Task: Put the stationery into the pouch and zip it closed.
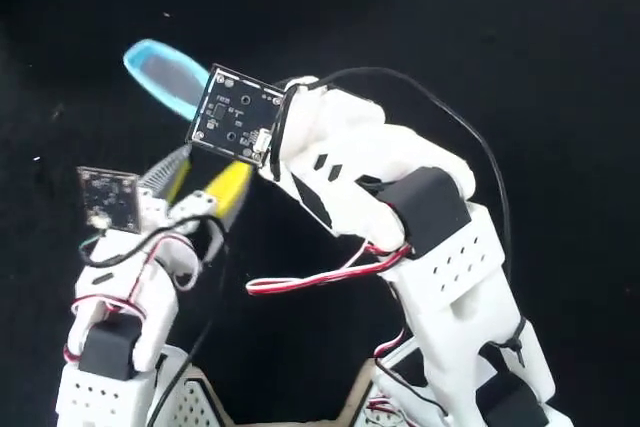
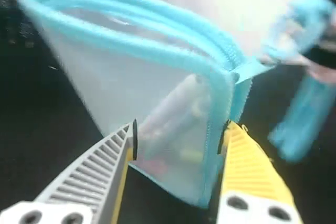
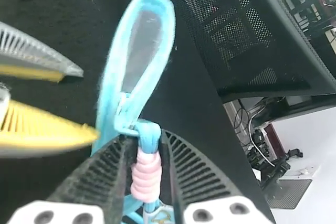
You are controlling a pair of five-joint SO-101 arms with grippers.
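Zipping seems in hand, stationery already inside the pouch.
Left fingers are still open around the pouch's end toward the bench's far-left corner; right fingers pinch the zipper pull, which likely needs a steady draw along the teeth.

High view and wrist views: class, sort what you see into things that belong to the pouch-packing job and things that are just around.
Belongs to the job: pouch, stationery inside it, zip pull, left gripper at the pouch's end, right gripper shut on the zip pull.
Just around: black table, mesh panel beyond it.
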